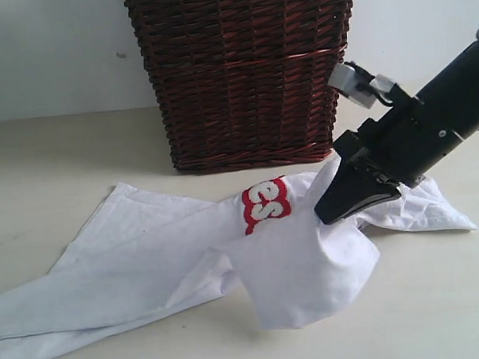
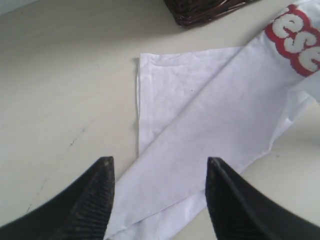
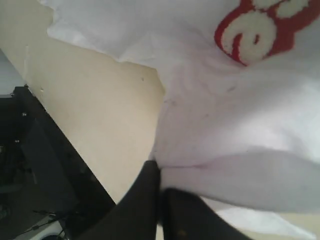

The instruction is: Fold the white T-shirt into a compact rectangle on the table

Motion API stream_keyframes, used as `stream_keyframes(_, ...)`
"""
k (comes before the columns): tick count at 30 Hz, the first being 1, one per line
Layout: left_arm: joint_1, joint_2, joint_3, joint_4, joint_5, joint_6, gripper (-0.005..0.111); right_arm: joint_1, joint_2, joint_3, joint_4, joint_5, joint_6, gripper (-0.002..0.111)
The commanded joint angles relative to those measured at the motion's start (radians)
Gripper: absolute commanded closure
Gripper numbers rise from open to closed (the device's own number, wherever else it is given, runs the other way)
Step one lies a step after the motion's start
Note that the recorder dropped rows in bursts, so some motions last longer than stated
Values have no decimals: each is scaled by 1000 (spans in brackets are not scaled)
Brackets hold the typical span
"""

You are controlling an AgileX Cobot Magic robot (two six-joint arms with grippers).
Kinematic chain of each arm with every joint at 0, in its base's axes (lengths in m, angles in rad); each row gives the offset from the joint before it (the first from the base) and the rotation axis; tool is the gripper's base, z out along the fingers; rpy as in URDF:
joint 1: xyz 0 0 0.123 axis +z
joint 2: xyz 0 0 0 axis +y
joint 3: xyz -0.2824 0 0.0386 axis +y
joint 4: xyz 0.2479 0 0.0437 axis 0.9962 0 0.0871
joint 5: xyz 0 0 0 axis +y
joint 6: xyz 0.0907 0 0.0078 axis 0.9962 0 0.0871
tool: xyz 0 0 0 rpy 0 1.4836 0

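White T-shirt (image 1: 147, 255) bunched before the wicker basket (image 1: 243, 76)
Red-outlined letters show; right gripper (image 1: 330, 214) clamps a raised fold, left gripper (image 2: 159, 162) stands parted over the flat end.

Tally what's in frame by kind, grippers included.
T-shirt: 1
Basket: 1
Table: 1
Grippers: 2, the left gripper open, the right gripper shut on the T-shirt
Total: 5
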Motion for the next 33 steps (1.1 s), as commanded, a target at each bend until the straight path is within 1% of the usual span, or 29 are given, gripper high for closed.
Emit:
stream_keyframes(1,0,-6,1,-13,-19,0,53,6,-115,20,-149,16,134,108)
stream_keyframes(6,0,-6,1,-29,-23,0,53,6,-282,89,-263,16,271,108)
stream_keyframes(10,0,-6,1,-93,-23,57,53,6,-455,193,-351,16,402,108)
stream_keyframes(13,0,-6,1,-134,-23,96,53,16,-642,303,-363,16,489,108)
stream_keyframes(15,0,-6,1,-143,-23,98,53,67,-757,382,-345,16,559,108)
stream_keyframes(17,0,-6,1,-168,-23,109,53,141,-843,451,-287,16,620,108)
stream_keyframes(18,0,-6,1,-191,-23,132,53,197,-883,496,-241,16,639,108)
stream_keyframes(21,0,-6,1,-199,-30,136,53,286,-904,589,-224,16,666,108)
stream_keyframes(24,0,-6,1,-199,-35,136,53,315,-856,651,-353,16,723,108)
stream_keyframes(25,0,-6,1,-199,-42,139,53,315,-833,666,-352,16,714,108)
stream_keyframes(29,0,2,1,-199,-96,150,53,315,-738,686,-232,16,586,108)
stream_keyframes(30,0,22,1,-199,-132,150,53,315,-696,698,-154,16,504,108)
stream_keyframes(31,0,51,1,-199,-152,150,53,325,-656,718,-126,16,439,108)
stream_keyframes(32,0,72,1,-199,-160,150,53,345,-634,728,-126,16,437,108)
stream_keyframes(33,0,114,1,-202,-162,150,53,397,-593,734,-126,16,439,108)
